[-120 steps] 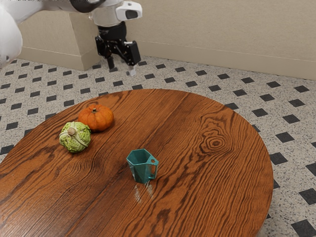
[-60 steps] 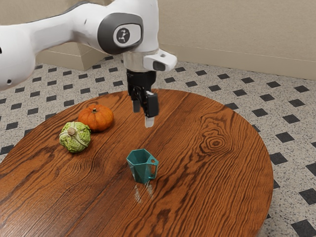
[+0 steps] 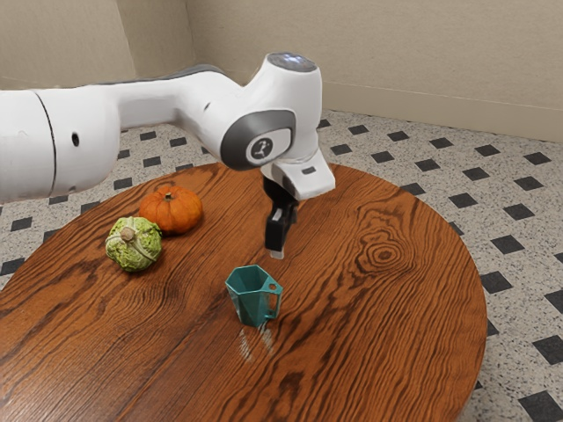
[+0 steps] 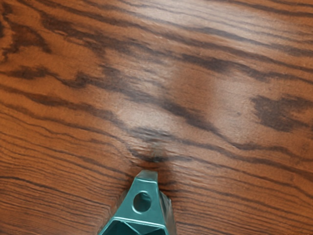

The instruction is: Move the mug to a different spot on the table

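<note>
Our end effector (image 3: 277, 251) hovers just above the mug (image 3: 254, 295), slightly beyond its far rim; we cannot tell whether it is open or closed.

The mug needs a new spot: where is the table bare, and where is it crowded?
Widest bare wood: the table from the mug to the exterior view's right edge, around the grain knot. Also free: the near strip in front of the mug. Crowded: the exterior view's left, by the orange pumpkin and green gourd.
</note>
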`<state>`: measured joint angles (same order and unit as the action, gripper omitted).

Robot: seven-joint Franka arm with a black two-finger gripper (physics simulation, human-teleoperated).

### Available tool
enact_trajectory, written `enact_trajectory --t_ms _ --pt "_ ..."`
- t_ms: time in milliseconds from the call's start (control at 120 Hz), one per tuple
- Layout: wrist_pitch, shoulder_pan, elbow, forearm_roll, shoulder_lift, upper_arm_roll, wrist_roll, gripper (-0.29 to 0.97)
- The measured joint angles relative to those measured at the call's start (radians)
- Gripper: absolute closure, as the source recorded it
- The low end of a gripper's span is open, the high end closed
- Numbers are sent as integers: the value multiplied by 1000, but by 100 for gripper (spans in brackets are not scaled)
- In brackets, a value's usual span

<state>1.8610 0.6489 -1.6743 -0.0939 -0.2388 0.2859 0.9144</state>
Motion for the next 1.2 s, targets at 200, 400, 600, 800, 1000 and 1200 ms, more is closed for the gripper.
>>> enact_trajectory --t_ms 200,400,600,800,1000,1200 --pt "49 -1 -1 -1 -107 21 163 0" --pt "107 -1 -37 14 -158 22 277 0" --pt "142 1 -71 55 -178 22 350 0" --pt "185 -1 -84 71 -215 24 377 0" --pt "213 -3 -81 69 -238 43 353 0" --pt "217 -2 -66 67 -270 54 316 1"
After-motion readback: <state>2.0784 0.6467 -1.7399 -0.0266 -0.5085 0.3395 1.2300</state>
